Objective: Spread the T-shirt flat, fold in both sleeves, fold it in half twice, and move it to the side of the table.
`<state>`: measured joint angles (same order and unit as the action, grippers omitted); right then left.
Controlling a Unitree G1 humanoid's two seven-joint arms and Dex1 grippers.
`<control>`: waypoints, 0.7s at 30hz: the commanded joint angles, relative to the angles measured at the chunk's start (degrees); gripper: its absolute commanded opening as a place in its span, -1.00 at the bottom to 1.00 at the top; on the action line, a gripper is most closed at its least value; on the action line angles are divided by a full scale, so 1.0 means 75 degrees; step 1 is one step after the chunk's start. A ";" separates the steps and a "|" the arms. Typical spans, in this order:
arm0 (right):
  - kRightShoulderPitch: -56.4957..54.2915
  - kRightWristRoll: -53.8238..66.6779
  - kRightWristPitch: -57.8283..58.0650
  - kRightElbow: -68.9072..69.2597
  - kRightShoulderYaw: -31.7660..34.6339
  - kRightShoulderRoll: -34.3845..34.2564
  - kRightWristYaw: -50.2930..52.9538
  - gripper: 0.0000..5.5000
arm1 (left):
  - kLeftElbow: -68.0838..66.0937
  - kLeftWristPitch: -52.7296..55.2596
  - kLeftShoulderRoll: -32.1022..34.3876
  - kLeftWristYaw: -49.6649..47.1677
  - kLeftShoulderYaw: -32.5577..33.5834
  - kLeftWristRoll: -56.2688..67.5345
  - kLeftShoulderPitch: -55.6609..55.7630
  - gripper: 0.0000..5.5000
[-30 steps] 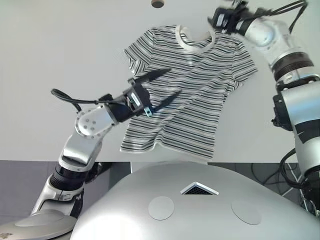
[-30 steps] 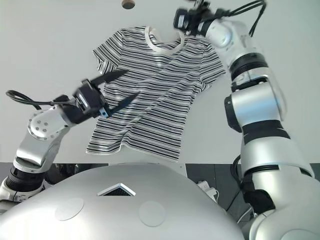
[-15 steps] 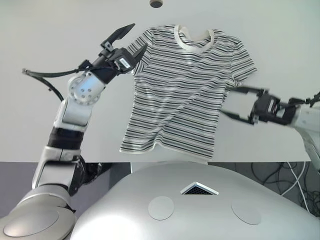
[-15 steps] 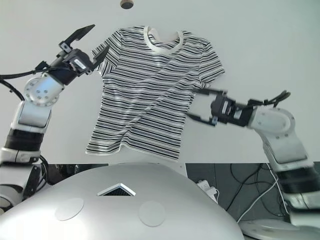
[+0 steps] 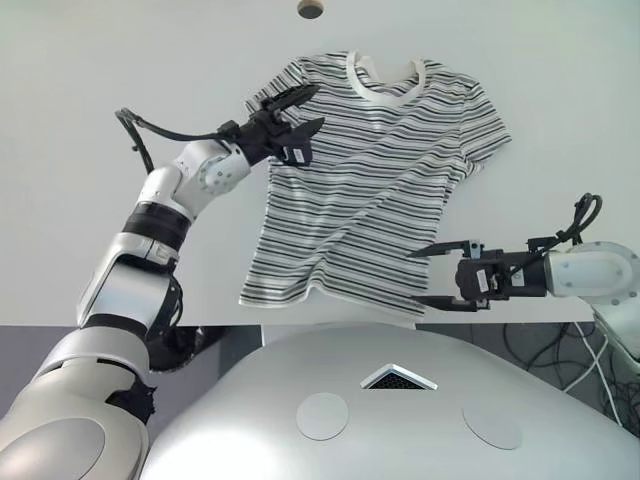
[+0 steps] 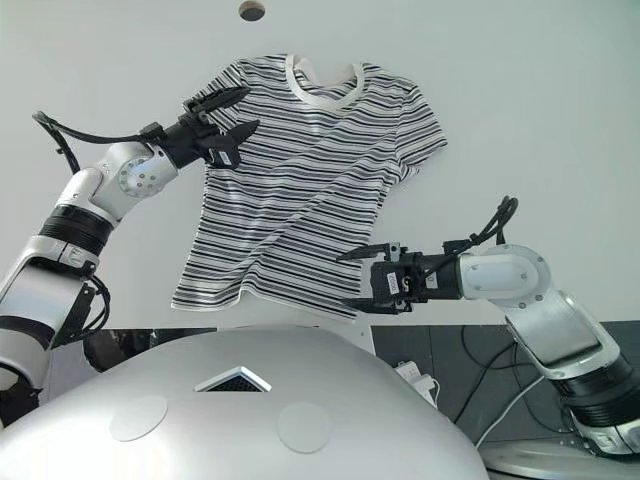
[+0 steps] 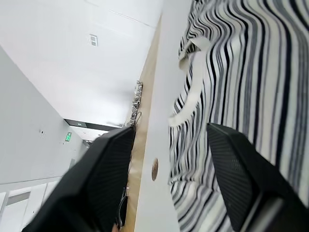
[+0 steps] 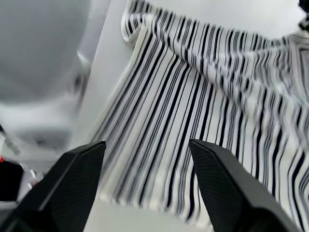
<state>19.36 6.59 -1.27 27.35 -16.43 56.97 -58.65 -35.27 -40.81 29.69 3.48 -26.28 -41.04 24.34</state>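
Head view: the striped T-shirt [image 5: 370, 180] lies spread on the white desk [image 5: 90, 80], collar toward the far edge and hem at the near edge. The left gripper [image 5: 318, 105] hangs over the sleeve on the robot's left, fingers parted and empty. The right gripper [image 5: 412, 277] is at the hem's right corner, spread wide, holding nothing. Left wrist view: dark fingers [image 7: 106, 183] frame collar and stripes, seemingly above the cloth. Right wrist view: fingers apart over the hem
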 commanded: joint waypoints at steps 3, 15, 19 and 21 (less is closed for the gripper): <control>-0.0792 -0.1243 -0.0323 -0.0965 -0.0716 -0.0978 0.0534 0.18 | -0.0751 -0.0218 0.0202 -0.0367 -0.0287 -0.0397 0.0232 0.01; 0.0200 -0.1326 -0.0398 -0.1216 0.0223 0.0719 0.0032 0.18 | -0.1947 -0.0204 0.0731 -0.0987 -0.0667 -0.0897 0.0421 0.01; 0.0091 -0.1108 -0.0363 -0.1349 0.0483 0.0916 -0.0133 0.18 | -0.1228 -0.0301 0.1024 -0.0905 -0.0639 -0.0760 0.0043 0.01; 0.0026 -0.1055 -0.0326 -0.1204 0.0481 0.0889 -0.0205 0.18 | -0.0329 -0.0310 0.1119 -0.0698 -0.0585 -0.0615 -0.0357 0.01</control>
<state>18.62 0.65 -6.36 19.63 -12.17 62.44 -58.98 -42.07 -43.18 36.99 -4.31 -30.13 -45.48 24.99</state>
